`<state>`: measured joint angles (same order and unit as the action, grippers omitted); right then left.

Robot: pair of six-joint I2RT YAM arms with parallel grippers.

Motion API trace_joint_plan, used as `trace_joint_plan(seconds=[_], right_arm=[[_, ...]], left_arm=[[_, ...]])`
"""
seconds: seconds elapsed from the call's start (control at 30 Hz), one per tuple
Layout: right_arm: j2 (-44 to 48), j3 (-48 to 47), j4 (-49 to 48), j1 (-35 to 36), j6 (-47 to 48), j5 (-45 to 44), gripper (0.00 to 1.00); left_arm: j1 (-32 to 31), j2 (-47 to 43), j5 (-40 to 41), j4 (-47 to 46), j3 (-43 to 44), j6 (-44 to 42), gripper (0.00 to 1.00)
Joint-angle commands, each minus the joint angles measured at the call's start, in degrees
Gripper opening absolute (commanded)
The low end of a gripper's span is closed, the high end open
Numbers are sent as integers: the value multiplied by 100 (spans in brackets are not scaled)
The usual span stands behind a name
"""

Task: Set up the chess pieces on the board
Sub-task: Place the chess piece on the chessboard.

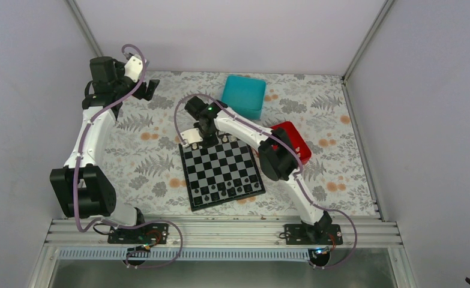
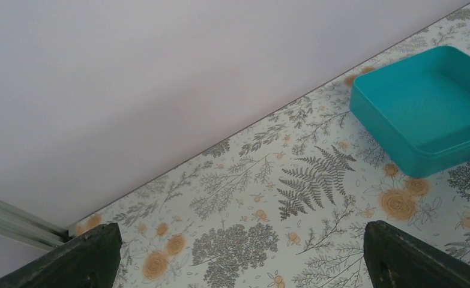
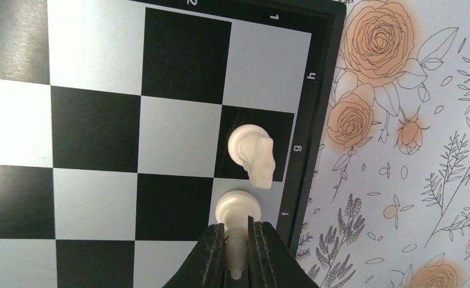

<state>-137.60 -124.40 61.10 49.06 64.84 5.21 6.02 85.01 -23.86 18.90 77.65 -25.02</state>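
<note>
Cream chess piece pinched in right hand, jaws narrow, base down over edge-row square of chessboard, probably to seat it beside knight just ahead of fingertips. Left hand wide, empty, parked clear.

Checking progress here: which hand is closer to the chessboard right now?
Right. The right hand is over the board's far-left corner, closed on a white piece. The left hand hangs open well off the board, away to its far left.
</note>
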Motion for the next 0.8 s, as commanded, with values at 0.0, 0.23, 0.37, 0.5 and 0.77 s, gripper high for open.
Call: trace_joint_plan(seconds=[0.0,0.23,0.37,0.5,0.77], right_arm=[[-107,-123,6,2,39,79,12],[141,173,-407,-17,43,-87,29],[277,157,-445,-41,12,-158,36],[569,297,-551,-106,-40,-206,38],[556,469,-597,-151,-70,-150,39]], left_arm=[[31,-73,-93,-115,-39,5,100],[39,-55,-93,-131,-37,5,100],[39,-43,-94,-128,-37,5,100],[39,-29,-102,-132,-39,14,100],[39,-86,-109,-107,-54,11,100]])
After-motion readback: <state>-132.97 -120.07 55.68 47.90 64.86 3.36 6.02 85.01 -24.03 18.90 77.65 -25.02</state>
